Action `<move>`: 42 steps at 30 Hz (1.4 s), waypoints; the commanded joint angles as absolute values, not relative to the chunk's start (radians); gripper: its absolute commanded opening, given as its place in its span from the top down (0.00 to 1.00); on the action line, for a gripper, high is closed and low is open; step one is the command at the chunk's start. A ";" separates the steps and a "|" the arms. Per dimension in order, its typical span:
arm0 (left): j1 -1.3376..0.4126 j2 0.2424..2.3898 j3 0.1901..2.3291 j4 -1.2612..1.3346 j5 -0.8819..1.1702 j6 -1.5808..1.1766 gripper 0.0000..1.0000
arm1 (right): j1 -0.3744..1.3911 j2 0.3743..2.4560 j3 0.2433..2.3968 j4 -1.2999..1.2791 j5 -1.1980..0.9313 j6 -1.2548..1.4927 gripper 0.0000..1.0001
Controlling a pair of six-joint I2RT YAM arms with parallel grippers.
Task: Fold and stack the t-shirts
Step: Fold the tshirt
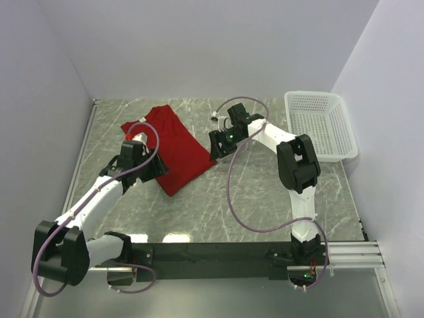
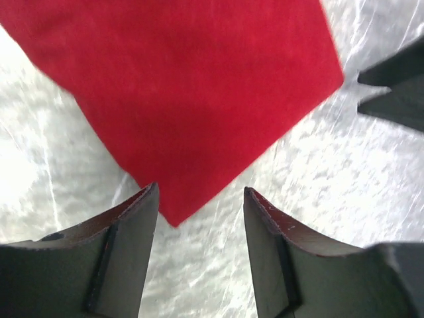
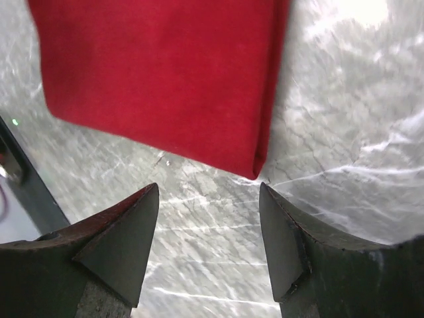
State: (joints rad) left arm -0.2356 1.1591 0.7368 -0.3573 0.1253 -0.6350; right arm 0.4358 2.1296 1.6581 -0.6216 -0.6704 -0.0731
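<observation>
A deep red t-shirt [image 1: 173, 149] lies folded into a long strip, set diagonally on the marble table [image 1: 265, 199]. My left gripper [image 1: 158, 171] hovers open just off the strip's near corner. In the left wrist view that corner of the t-shirt [image 2: 199, 86] points into the gap of the left gripper [image 2: 201, 189], with nothing between the fingers. My right gripper [image 1: 214, 152] stands open at the strip's right corner. In the right wrist view the t-shirt [image 3: 165, 73] ends just ahead of the right gripper [image 3: 209, 185], which is empty.
A white mesh basket [image 1: 321, 126] stands at the back right edge of the table. White walls close in the left, back and right sides. A black rail [image 1: 218, 253] runs along the near edge by the arm bases.
</observation>
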 commanded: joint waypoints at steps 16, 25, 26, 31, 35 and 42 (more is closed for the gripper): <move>-0.268 0.698 0.687 -0.345 -0.077 -0.695 0.01 | 0.431 2.292 1.691 -0.578 -0.732 0.229 0.56; -0.265 0.810 0.770 -0.331 0.268 -0.528 0.04 | 0.353 2.168 1.536 -0.618 -0.713 0.161 0.95; -0.299 0.824 0.776 -0.336 0.300 -0.503 0.04 | 0.344 2.155 1.520 -0.632 -0.698 0.146 0.95; -0.521 0.928 0.807 -0.342 0.244 -0.457 0.04 | 0.269 2.083 1.424 -0.790 -0.683 0.009 0.99; -0.797 1.020 0.825 -0.342 0.103 -0.439 0.04 | 0.216 2.022 1.330 -0.862 -0.658 -0.095 0.92; -1.147 1.230 0.822 -0.321 -0.269 -0.413 0.05 | 0.137 1.887 1.305 -1.041 -0.706 -0.366 0.12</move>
